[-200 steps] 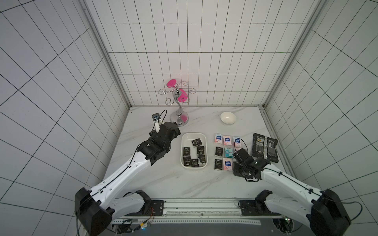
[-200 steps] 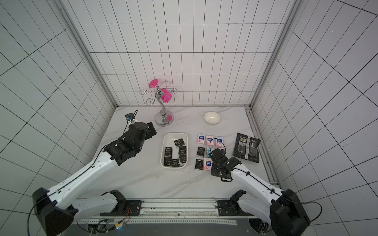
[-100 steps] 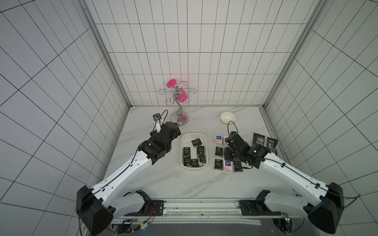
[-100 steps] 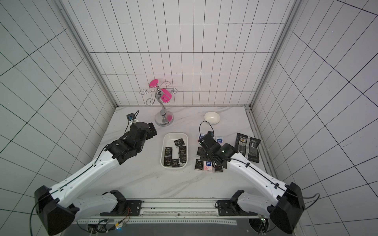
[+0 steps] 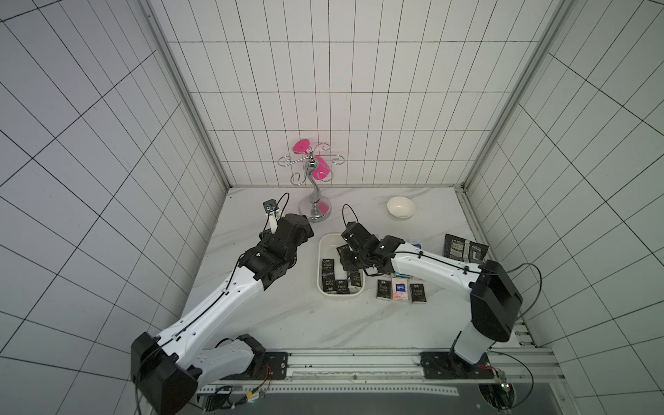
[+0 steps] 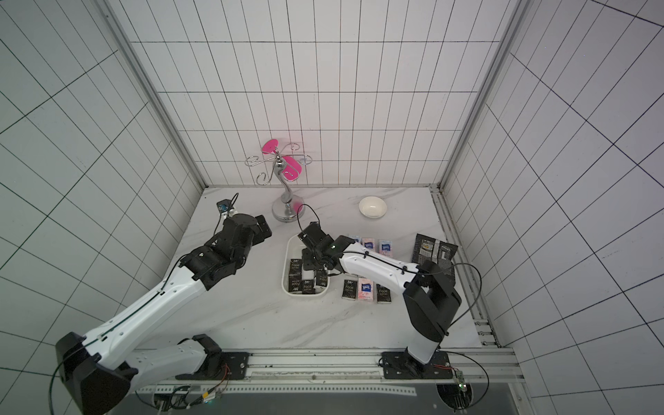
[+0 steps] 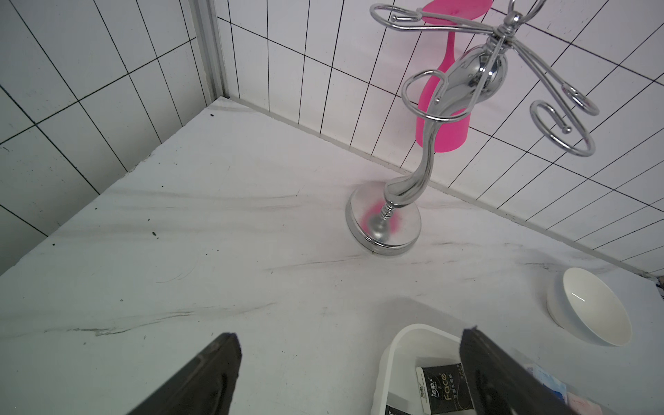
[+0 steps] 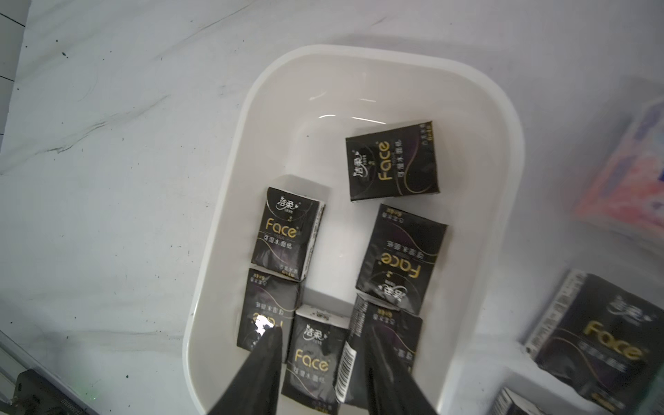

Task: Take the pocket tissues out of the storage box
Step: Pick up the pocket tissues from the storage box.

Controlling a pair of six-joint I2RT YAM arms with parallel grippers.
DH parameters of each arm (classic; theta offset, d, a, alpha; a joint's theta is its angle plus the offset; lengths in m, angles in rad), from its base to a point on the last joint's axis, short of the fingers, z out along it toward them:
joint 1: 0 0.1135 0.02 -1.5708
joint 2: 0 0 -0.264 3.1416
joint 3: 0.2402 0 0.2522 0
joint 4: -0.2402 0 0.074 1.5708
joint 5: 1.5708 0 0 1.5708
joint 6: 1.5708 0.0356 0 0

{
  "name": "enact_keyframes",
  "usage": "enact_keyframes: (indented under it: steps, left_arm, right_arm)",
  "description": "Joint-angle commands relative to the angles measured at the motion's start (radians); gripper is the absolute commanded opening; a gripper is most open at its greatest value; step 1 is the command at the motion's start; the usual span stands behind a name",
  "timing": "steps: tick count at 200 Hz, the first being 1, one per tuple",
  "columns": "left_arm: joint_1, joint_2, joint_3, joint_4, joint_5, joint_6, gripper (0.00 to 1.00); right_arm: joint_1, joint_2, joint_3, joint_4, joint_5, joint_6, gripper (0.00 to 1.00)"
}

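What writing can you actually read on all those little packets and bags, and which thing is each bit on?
"Face": gold lettering on the black packs in the white tub, and on a loose black pack lying beside it.
"洁柔": small white mark above it on those packs.
Barcode on one tub pack: digits too small.
Black foil pouches, pink packs: print too blurred.

Six pocket tissues (image 8: 393,161) in storage box (image 8: 341,93)
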Motion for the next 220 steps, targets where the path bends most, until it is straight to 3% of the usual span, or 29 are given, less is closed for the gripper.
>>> enact_keyframes:
  steps: [1, 161, 183, 220]
  left_arm:
    - [0.008, 0.001, -0.002, -0.011, 0.012, 0.001, 0.98]
    - [0.020, -0.005, 0.037, -0.025, 0.002, 0.026, 0.99]
    - [0.022, 0.001, 0.043, -0.030, 0.003, 0.029, 0.99]
    - [0.025, -0.010, 0.044, -0.033, 0.000, 0.029, 0.98]
  right_arm:
    - [0.007, 0.060, 0.055, 0.063, -0.034, 0.005, 0.41]
    - [-0.003, 0.257, 0.072, 0.142, -0.136, 0.044, 0.37]
    - [-0.003, 0.283, 0.088, 0.144, -0.155, 0.046, 0.25]
    - [-0.003, 0.302, 0.096, 0.146, -0.162, 0.060, 0.15]
